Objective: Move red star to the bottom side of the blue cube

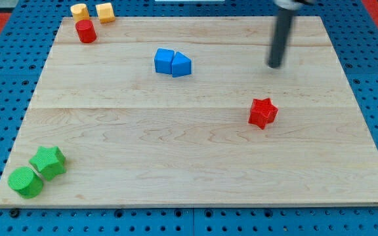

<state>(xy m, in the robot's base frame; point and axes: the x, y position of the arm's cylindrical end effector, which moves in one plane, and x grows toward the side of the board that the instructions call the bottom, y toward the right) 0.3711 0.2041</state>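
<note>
Barely begun: red star (262, 113) well right of and nearer than blue cube (165, 61), untouched. My tip (275, 65) beyond it, apart. No pincer fitted.

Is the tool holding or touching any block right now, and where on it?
Nothing is held. My tip stands free on the board, toward the view's top and slightly right of the red star, apart from it, and far right of the blue cube.

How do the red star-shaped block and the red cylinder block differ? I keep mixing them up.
The red star-shaped block has points; the red cylinder block is round. The star stands alone at the view's right, below my tip; the cylinder sits at the top left beside two yellow blocks. Both are red.
</note>
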